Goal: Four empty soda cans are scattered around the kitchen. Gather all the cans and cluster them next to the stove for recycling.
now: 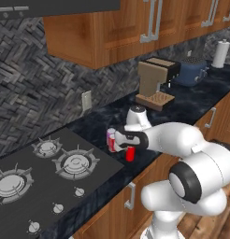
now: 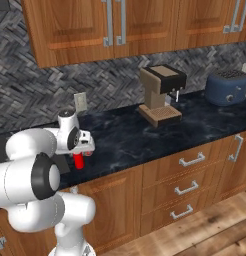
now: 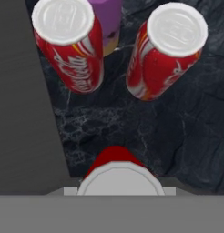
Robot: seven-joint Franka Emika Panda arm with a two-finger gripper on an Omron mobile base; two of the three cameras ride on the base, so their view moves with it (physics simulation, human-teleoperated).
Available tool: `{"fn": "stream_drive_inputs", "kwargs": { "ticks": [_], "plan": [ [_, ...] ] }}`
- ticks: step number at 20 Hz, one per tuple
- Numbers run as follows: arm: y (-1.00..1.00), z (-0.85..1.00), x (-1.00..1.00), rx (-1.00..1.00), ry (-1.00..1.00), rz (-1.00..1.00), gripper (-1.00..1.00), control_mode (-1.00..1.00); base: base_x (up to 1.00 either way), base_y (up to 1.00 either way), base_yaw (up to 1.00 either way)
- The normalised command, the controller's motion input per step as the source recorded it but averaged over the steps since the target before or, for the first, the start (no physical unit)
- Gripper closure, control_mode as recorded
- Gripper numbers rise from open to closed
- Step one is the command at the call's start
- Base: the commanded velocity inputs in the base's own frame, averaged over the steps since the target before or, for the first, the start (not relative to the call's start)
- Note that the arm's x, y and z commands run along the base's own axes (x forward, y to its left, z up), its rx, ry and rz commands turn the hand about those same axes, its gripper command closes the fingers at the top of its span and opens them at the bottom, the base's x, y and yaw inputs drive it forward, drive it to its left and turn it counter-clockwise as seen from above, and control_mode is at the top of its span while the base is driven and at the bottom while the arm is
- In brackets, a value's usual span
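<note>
My gripper [image 1: 129, 148] hangs over the black counter just right of the stove [image 1: 46, 172] and is shut on a red soda can [image 1: 130, 155], held upright by its top. In the right base view the same can [image 2: 78, 162] shows below the gripper [image 2: 79, 154]. In the hand view its silvery top [image 3: 117, 179] sits at the bottom. Ahead of it stand two more red cans [image 3: 68, 43] [image 3: 168, 50], with a paler purplish can [image 3: 107, 20] partly hidden behind them. Two of that group [image 1: 111, 139] show beside my hand, at the stove's edge. Whether the held can touches the counter I cannot tell.
A brown coffee machine [image 1: 154, 81] stands further right on the counter [image 2: 160, 140], then a blue toaster [image 1: 190, 72] and a paper towel roll [image 1: 220, 53]. Wood cabinets hang above. A wall outlet [image 1: 86, 100] sits on the tile backsplash.
</note>
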Motion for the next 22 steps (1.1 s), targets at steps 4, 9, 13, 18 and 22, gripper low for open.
{"fn": "stream_drive_inputs", "kwargs": {
  "ticks": [4,9,13,18,22],
  "plan": [
    [0.02,-0.11,0.00,0.00,0.00,0.00,1.00,-1.00,0.00,0.00,0.00],
    [0.00,-0.09,0.00,0.00,0.00,0.00,1.00,-1.00,0.00,0.00,0.00],
    [0.00,-0.10,0.00,0.00,0.00,0.00,1.00,-1.00,0.00,0.00,0.00],
    [0.00,-0.06,0.00,0.00,0.00,0.00,1.00,-1.00,0.00,0.00,0.00],
    [0.00,0.00,0.00,0.00,0.00,0.00,-1.00,-1.00,0.00,0.00,0.00]
  ]
}}
